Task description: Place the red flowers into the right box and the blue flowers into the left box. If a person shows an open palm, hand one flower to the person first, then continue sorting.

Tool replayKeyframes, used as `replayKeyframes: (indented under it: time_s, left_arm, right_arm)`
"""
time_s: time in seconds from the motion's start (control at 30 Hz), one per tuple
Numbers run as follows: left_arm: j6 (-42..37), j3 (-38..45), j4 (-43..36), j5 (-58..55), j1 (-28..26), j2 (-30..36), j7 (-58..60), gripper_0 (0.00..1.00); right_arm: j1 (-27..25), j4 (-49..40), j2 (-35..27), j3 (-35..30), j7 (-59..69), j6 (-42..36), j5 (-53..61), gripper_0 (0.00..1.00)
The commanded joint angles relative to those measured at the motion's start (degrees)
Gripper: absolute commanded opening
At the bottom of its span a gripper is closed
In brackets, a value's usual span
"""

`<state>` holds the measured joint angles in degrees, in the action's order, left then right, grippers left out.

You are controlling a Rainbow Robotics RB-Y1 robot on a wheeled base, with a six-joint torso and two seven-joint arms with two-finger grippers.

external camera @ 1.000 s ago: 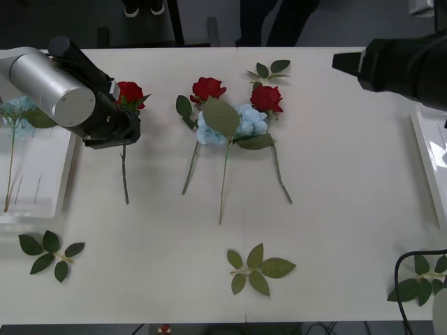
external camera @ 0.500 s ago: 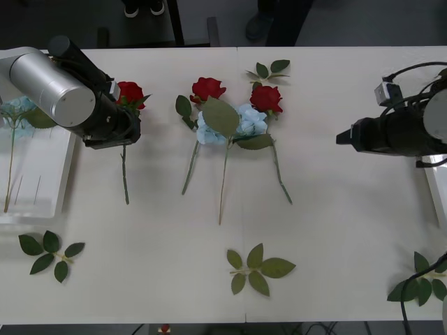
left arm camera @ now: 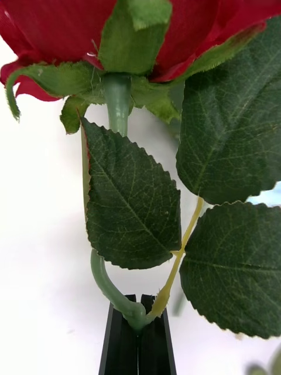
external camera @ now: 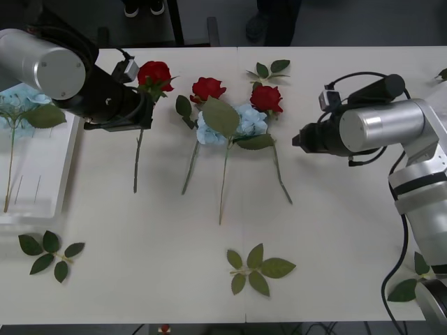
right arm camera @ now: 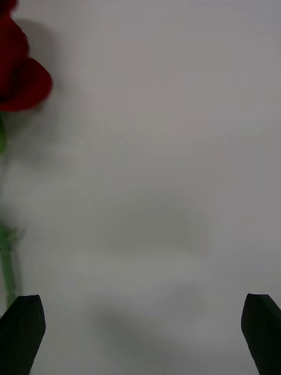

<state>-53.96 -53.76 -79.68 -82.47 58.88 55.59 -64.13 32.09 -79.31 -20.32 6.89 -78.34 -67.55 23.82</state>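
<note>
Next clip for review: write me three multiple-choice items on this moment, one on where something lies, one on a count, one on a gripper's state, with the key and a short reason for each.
1. Where does the blue flower with its stem over a white floor lie?
A. in the left box
B. on the table's middle
C. in the right gripper

2. How many red flowers show in the front view?
A. one
B. three
C. five

3. What is the left gripper doing?
A. hanging open
B. gripping a loose leaf sprig
C. pinching a red flower by its stem

Key: 1 A, its bloom and stem rest inside that bin; 2 B, one held and two beside the middle blue bloom; 3 C, the left wrist view shows the fingers closed on the green stem.
</note>
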Motion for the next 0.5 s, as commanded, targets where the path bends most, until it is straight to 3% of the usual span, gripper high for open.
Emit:
replayKeyframes:
  time_s: [0.03,0.33,0.5]
  left_arm:
    - [-0.44,10.25,-3.38,-6.66,-5.27,1.46,-8.56,0.0]
    - [-0.44,21.41,-5.22,-32.32,-13.88,0.58,-42.84,0.0]
    - [-0.44,22.82,-4.08,-41.55,-15.03,-1.53,-58.57,0.0]
  right_arm:
    - [5.88,1.88,2.74,0.49,4.25,1.55,-2.99,0.98]
    - [9.66,10.32,5.11,1.64,5.04,9.72,-6.68,0.98]
    - [9.83,9.62,4.76,0.93,4.25,8.67,-6.07,0.98]
